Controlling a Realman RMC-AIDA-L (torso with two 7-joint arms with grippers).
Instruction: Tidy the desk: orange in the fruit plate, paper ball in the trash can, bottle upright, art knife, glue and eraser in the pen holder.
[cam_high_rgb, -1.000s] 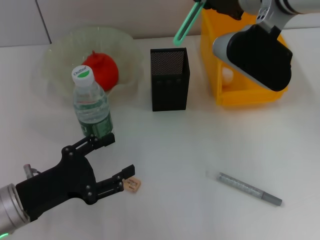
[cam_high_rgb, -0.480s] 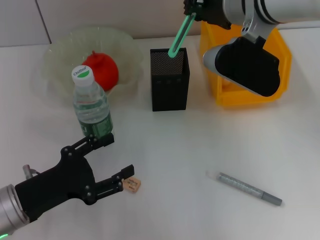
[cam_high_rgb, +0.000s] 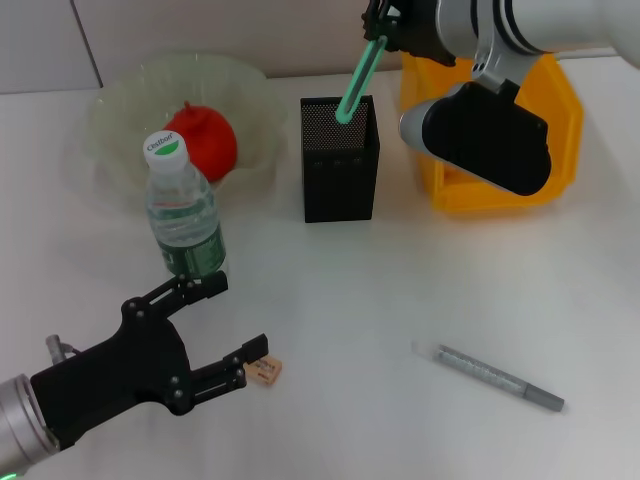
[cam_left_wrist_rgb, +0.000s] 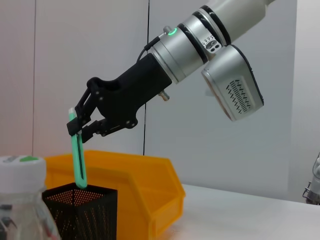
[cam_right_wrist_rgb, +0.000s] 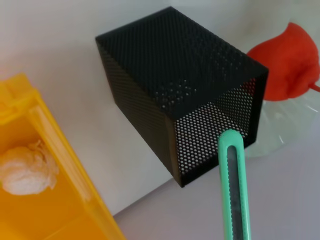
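Note:
My right gripper is shut on the top of the green art knife. The knife hangs tilted, its lower end at the open top of the black mesh pen holder. My left gripper hovers open at the front left, its fingertip beside the small tan eraser. The bottle stands upright. The orange lies in the clear fruit plate. A grey glue stick lies at the front right. The paper ball sits in the yellow trash can.
The trash can stands just right of the pen holder, under my right arm. The bottle is close behind my left gripper's upper finger. A wall runs along the table's far edge.
My right gripper has carried the art knife down to the pen holder's opening. The left gripper has hardly moved.

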